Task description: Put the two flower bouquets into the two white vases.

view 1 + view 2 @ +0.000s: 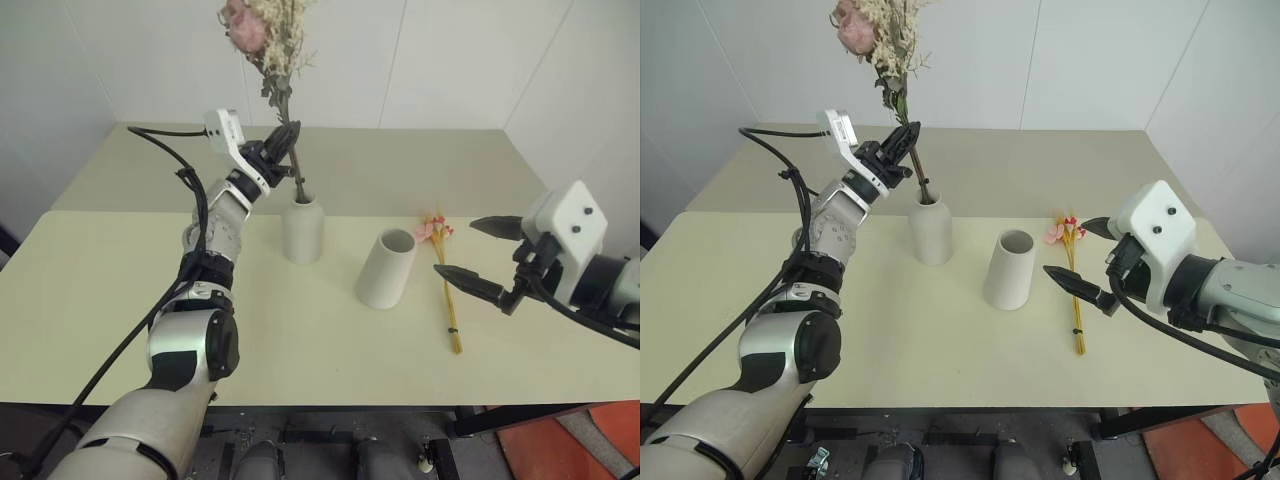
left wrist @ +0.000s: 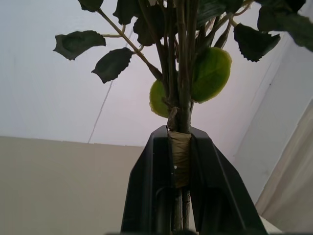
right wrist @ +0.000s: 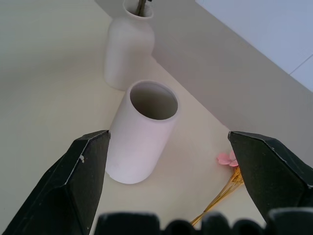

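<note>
My left gripper [image 1: 287, 143] is shut on the dark stems of the bushy bouquet [image 1: 268, 35], whose pink rose and cream sprigs rise above it. The stem ends dip into the mouth of the bottle-shaped white vase [image 1: 302, 229]. In the left wrist view both fingers [image 2: 149, 191] clamp the taped stems [image 2: 180, 152]. The wider white vase [image 1: 386, 268] stands upright to the right. The slim bouquet [image 1: 444, 272] with pink blossoms and yellow stalks lies flat on the table beside it. My right gripper [image 1: 484, 258] hovers open just right of the slim bouquet, facing the wide vase [image 3: 143, 129].
Both vases stand on a pale cream table [image 1: 120, 300], with a second table [image 1: 400, 160] pushed against its far side. White walls close in behind and at the right. An orange-red surface [image 1: 560, 440] shows below the table's right front corner.
</note>
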Controlling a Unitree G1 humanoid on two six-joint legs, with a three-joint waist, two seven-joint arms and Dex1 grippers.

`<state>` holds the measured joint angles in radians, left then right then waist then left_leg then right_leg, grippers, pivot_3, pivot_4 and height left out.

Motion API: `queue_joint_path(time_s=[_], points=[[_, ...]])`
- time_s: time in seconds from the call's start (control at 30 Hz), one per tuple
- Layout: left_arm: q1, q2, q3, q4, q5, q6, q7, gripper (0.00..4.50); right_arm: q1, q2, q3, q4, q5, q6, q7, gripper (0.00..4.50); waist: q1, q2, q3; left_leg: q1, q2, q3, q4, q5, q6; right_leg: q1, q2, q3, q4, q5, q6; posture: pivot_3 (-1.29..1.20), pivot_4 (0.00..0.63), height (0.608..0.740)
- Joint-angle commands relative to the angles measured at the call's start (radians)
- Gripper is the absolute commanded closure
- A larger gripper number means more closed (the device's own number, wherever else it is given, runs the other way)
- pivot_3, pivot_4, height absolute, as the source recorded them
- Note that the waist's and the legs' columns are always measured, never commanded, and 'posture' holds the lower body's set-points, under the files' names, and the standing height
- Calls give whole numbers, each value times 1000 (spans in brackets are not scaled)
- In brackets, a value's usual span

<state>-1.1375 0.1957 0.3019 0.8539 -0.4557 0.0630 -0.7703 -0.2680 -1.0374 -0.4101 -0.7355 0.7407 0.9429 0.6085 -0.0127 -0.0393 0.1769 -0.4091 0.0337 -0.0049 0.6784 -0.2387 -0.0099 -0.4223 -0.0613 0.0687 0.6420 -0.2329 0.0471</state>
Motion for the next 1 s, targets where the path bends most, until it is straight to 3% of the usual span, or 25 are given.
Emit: queue_joint_path(time_s=[0.03,0.2,0.47,0.63,0.8,1.0], points=[[12,-2,-28,-102,5,-37,-42,4359,-6,-6,-46,-7,-5,-34,5,0,1,0,0,0,0,0,0,0,0,0,0,0,0,0,0,0,150,740],[42,-1,-55,-129,29,-57,-29,4359,-13,-15,-45,-2,-7,-38,9,0,1,0,0,0,0,0,0,0,0,0,0,0,0,0,0,0,150,740],[160,31,-100,-271,69,-51,-10,1723,-14,-31,-52,12,-10,-34,16,0,-1,0,0,1,0,0,0,0,0,0,0,0,1,0,0,0,150,740],[273,116,-88,-451,41,81,21,133,-20,-37,-44,24,-19,-38,24,0,-3,0,0,1,0,0,0,0,0,0,0,1,1,0,0,0,150,740],[434,291,-50,-712,-64,291,-54,30,-28,-44,-25,53,-24,-15,17,0,-8,1,0,2,1,0,0,0,0,0,0,1,2,0,0,0,150,740],[608,554,-16,-936,-135,391,-218,30,-217,-12,143,268,-36,203,-101,0,-7,1,0,4,2,2,1,0,0,1,1,1,4,0,-1,0,150,740]])
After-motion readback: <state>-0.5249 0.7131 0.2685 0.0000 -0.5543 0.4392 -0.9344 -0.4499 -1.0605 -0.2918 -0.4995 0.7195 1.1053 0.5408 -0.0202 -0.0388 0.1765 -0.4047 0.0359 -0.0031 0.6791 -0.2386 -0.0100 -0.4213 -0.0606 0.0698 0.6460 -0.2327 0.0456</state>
